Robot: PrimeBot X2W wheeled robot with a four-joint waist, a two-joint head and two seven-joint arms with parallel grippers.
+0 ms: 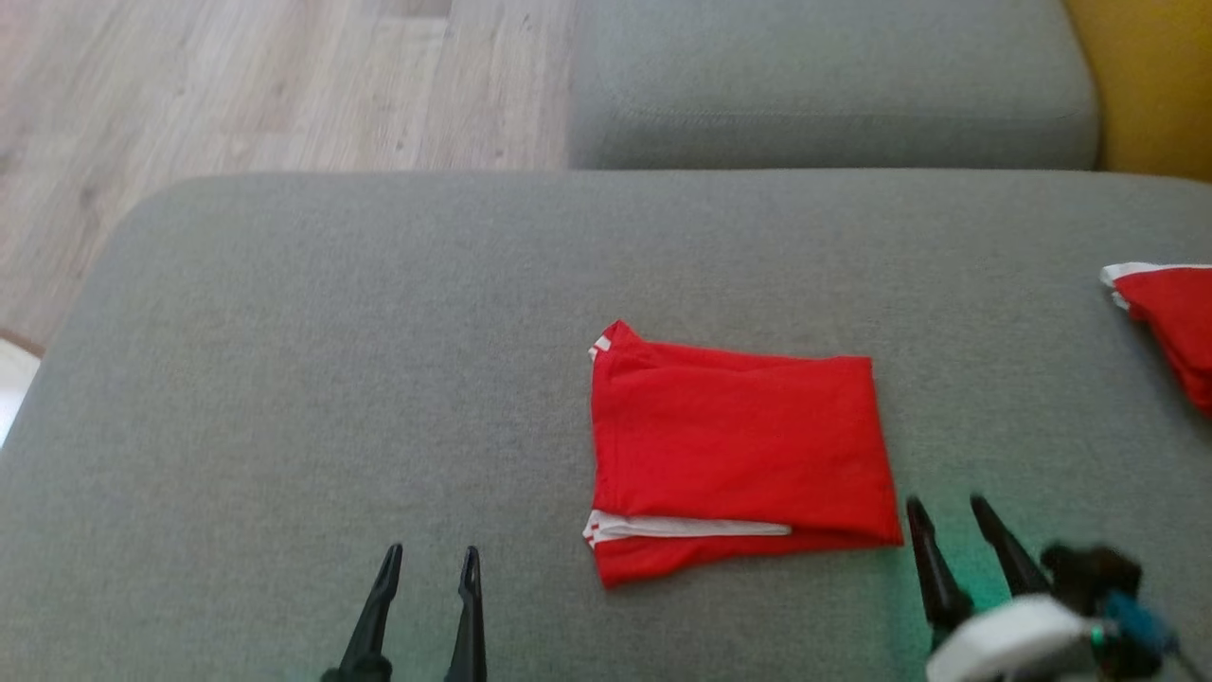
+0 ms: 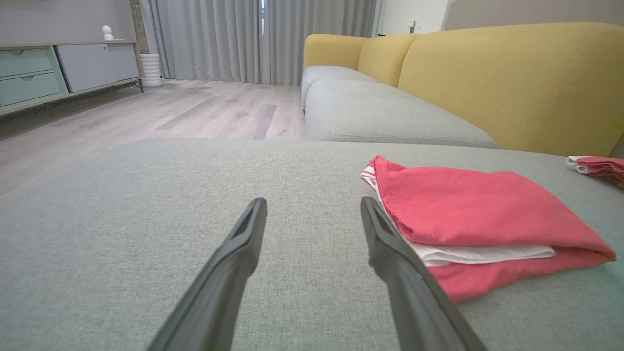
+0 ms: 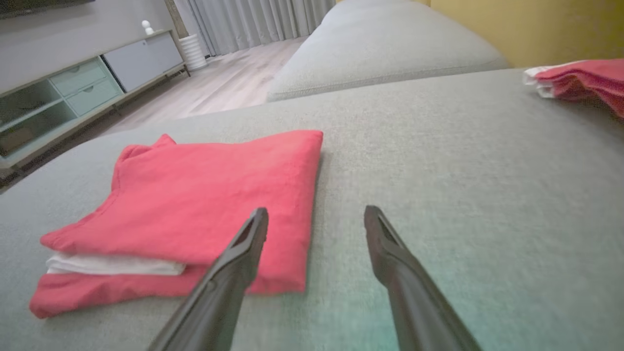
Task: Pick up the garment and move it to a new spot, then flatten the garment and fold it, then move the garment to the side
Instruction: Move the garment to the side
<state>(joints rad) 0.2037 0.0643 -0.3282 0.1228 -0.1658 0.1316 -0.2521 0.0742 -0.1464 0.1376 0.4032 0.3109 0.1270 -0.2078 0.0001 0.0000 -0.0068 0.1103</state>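
Observation:
A red garment with white trim (image 1: 739, 445) lies folded into a neat rectangle on the grey cushion (image 1: 331, 379), a little right of centre. In the left wrist view the garment (image 2: 477, 219) sits to the right of my fingers; in the right wrist view the garment (image 3: 204, 204) lies to the left. My left gripper (image 1: 431, 554) is open near the front edge, left of the garment, holding nothing. My right gripper (image 1: 947, 507) is open just off the garment's near right corner, its left finger (image 3: 243, 243) over that corner's edge.
A second folded red and white garment (image 1: 1169, 322) lies at the cushion's right edge. Another grey seat cushion (image 1: 833, 85) and a yellow sofa back (image 2: 512, 78) lie beyond. Wooden floor (image 1: 237, 85) is at the far left, with a low sideboard (image 2: 58, 68).

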